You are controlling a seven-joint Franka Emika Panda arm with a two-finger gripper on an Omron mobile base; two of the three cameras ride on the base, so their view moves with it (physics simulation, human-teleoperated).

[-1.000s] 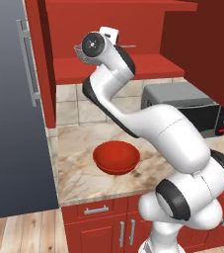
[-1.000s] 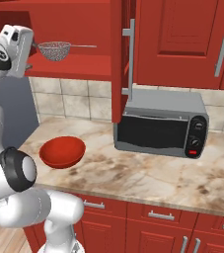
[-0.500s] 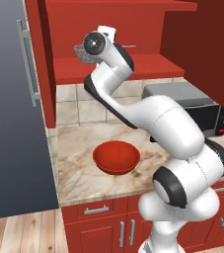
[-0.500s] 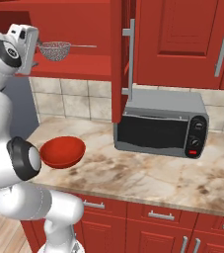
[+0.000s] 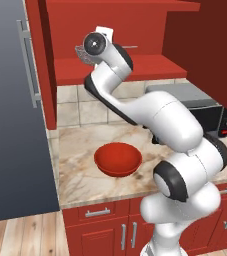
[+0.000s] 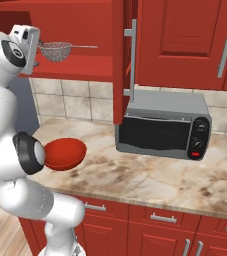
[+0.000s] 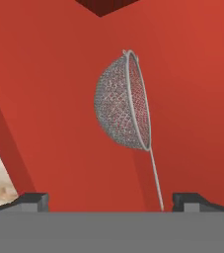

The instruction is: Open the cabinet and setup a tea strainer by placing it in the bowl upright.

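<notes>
In the left base view, the cabinet (image 5: 135, 67) is already standing open. The white arm (image 5: 150, 110) is reaching up to its bottom shelf. The arm's bend is sticking out less to the side than it was a second ago. The bowl (image 5: 117, 159) is sitting on the counter (image 5: 80, 180), well back from the front edge, between the fridge (image 5: 10, 125) and the microwave (image 5: 195, 107). The bowl is not moving.

In the right base view, the tea strainer (image 6: 56, 51) is sitting near the left end of the shelf, just where it was before. Its thin handle is pointing along the shelf toward the open door. The end of the arm is creeping a little closer to the mesh cup and is now just beside it.

In the hand view, which is rolled over, the gripper (image 7: 111, 202) is spread wide and holding nothing. The two fingers (image 7: 34, 200) are standing well apart. The handle is running down between them, closer to one finger, and I think it is touching neither.

So the door part is done. The strainer is not picked up yet, and the bowl is waiting well below. The gripper is probably lining up to pinch the handle next.
</notes>
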